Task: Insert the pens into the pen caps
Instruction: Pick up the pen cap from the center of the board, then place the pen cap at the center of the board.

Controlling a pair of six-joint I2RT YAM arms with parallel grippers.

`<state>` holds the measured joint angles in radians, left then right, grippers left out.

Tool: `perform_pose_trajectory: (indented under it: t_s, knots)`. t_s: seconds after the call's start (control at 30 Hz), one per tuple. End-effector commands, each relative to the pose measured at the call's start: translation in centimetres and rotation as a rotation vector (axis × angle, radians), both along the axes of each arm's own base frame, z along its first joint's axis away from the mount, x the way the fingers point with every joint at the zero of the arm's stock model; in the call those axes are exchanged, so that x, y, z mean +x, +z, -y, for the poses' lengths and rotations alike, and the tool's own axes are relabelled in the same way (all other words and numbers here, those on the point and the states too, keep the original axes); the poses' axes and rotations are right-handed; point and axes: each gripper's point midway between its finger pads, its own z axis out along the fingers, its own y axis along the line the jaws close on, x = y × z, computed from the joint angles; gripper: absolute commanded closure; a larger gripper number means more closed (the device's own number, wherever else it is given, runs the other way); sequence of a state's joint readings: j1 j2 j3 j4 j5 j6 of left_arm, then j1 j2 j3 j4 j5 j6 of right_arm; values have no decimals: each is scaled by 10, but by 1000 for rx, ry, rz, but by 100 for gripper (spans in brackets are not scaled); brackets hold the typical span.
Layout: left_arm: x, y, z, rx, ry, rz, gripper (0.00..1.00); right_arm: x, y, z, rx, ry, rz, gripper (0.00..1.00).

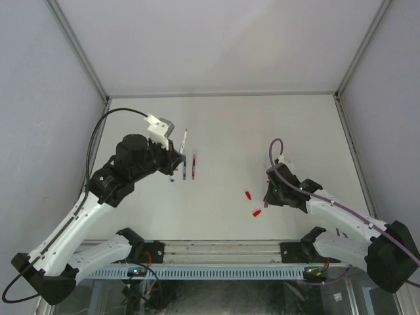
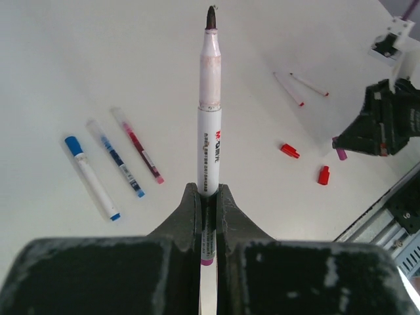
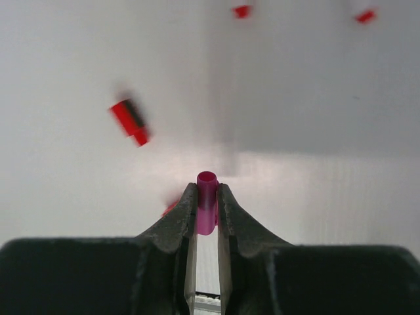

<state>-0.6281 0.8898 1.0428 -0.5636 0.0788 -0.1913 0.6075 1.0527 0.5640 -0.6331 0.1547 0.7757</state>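
Your left gripper (image 2: 209, 197) is clamped on a marker pen (image 2: 210, 98), whose bare dark tip points away from the wrist. Your right gripper (image 3: 207, 195) pinches a magenta cap (image 3: 207, 186) with its open mouth facing forward. Pen and cap are both off the table (image 1: 295, 125) and well apart, so this pair is not yet joined. Two red caps (image 1: 248, 194) lie loose between the arms. Three pens (image 2: 121, 161) lie side by side near the left arm and two thinner pens (image 2: 308, 84) lie farther off. You can tell from here that the white pen with the blue cap is capped. Most of the job looks undone.
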Motion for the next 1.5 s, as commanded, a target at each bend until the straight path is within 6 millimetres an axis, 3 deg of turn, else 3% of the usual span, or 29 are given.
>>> perform_pose_trajectory:
  t_s: [0.0,0.17,0.47,0.67,0.9,1.27,1.47]
  knots:
    - [9,-1,-9,-29,41,1,100,21,46,-54,136,266,200,100]
    - [18,2,-28,-56,126,17,100,16,68,-99,145,554,306,100]
    - [32,2,-71,-158,292,28,100,15,49,-144,-59,918,263,100]
    - [34,6,-92,-167,386,64,100,20,33,-156,-242,1061,220,100]
    - [33,7,-102,-172,426,80,100,14,9,-164,-312,1188,137,99]
    - [36,4,-102,-171,430,69,100,11,-17,-168,-322,1219,61,85]
    - [36,4,-101,-175,423,67,100,12,-12,-172,-325,1196,83,68]
